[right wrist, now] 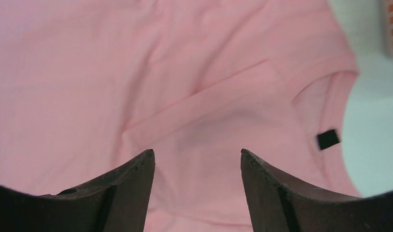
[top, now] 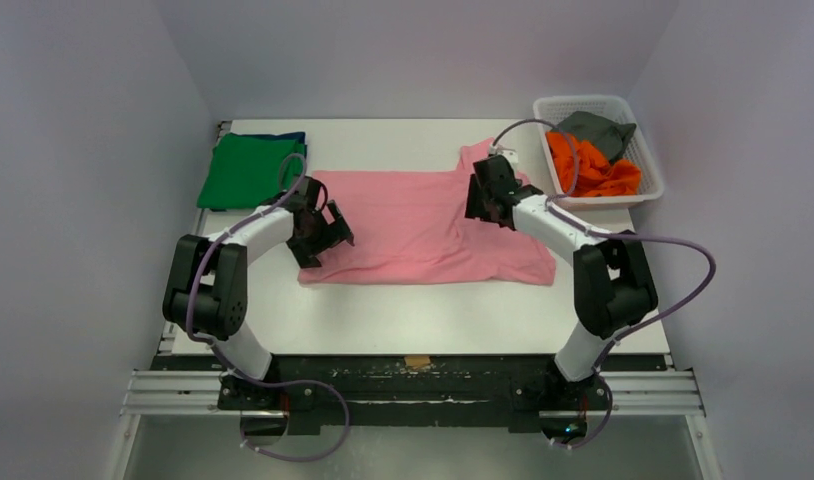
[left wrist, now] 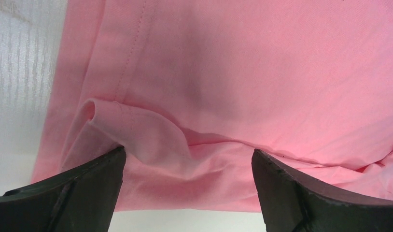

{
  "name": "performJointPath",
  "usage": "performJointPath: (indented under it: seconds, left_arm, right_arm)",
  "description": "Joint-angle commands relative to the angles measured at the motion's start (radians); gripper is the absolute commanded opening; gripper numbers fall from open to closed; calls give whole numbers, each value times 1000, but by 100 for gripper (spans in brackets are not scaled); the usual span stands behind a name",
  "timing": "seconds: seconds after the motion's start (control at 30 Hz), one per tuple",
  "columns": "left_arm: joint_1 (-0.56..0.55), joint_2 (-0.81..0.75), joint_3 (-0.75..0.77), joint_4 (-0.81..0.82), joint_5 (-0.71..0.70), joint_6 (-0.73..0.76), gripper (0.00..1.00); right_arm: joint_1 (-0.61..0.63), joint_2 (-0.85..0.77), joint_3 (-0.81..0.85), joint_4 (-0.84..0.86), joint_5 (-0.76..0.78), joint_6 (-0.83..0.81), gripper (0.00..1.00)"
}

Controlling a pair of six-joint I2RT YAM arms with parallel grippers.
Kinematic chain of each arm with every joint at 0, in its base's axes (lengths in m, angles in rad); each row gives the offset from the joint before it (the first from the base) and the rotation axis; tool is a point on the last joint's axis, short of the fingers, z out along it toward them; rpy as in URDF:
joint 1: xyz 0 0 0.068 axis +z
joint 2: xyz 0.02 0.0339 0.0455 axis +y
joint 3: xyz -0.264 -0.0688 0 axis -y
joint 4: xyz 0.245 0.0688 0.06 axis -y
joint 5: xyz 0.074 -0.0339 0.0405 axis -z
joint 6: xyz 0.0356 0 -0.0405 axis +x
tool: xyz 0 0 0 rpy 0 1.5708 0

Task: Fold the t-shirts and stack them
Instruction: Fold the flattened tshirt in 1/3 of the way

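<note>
A light pink t-shirt (top: 413, 225) lies spread flat across the middle of the table. My left gripper (top: 328, 235) hovers over its left edge, wide open. In the left wrist view the left gripper (left wrist: 189, 154) straddles a rumpled fold of the hem (left wrist: 151, 140) without pinching it. My right gripper (top: 483, 200) sits over the shirt's right part near the neck, open. In the right wrist view the right gripper (right wrist: 197, 154) has only flat pink cloth (right wrist: 88, 72) under it, with the collar (right wrist: 329, 82) and its black label (right wrist: 328, 139) to the right.
At the back left a folded green t-shirt (top: 245, 170) lies on a dark blue one (top: 283, 137). A white mesh basket (top: 583, 99) at the back right holds an orange t-shirt (top: 593, 170) and a grey one (top: 598, 130). The table's white surface (top: 413, 320) shows in front of the pink shirt.
</note>
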Motion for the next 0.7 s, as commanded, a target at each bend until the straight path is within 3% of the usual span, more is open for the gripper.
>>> performJointPath:
  seconds: [0.0, 0.27, 0.47, 0.67]
  left_arm:
    - [0, 14, -21, 29, -17, -19, 100]
    - [-41, -54, -150, 48, -9, -59, 100]
    - [-75, -173, -294, 53, -7, -98, 100]
    - [-108, -400, -485, 39, -23, -165, 100]
  right_arm:
    - [91, -49, -146, -11, -100, 92, 63]
    - [110, -81, -369, -2, -158, 214, 61]
    - [119, -280, -512, -38, -206, 249, 61]
    - [124, -479, -685, -72, -254, 228, 61]
